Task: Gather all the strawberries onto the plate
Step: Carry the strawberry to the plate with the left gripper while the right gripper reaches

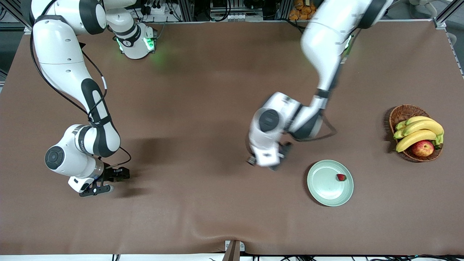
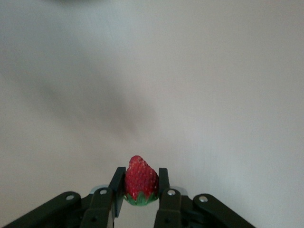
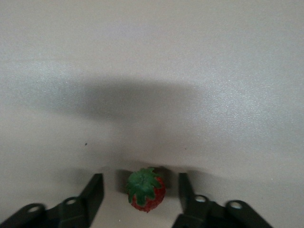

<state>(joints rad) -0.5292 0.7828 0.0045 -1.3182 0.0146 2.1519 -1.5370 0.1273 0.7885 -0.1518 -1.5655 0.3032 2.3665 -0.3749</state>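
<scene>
Red strawberry (image 2: 140, 181) in left tool (image 2: 140, 187) — wrist-only.

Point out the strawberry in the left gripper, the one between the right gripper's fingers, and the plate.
Held strawberry (image 2: 140, 179): left wrist view, red body.
Table strawberry (image 3: 146, 191): right wrist view, green cap.
Plate (image 1: 322, 194): front view, bare floor.

Even overhead light fills the front view, and both arms cast soft, dark shadows on the brown table (image 1: 203, 217); the left arm (image 1: 322, 47) is smeared by motion blur. Green glow from the base lights tints the cloth near the right arm's base. Both wrist views look pale and washed, with broad diffuse shadows and slightly soft focus.
</scene>
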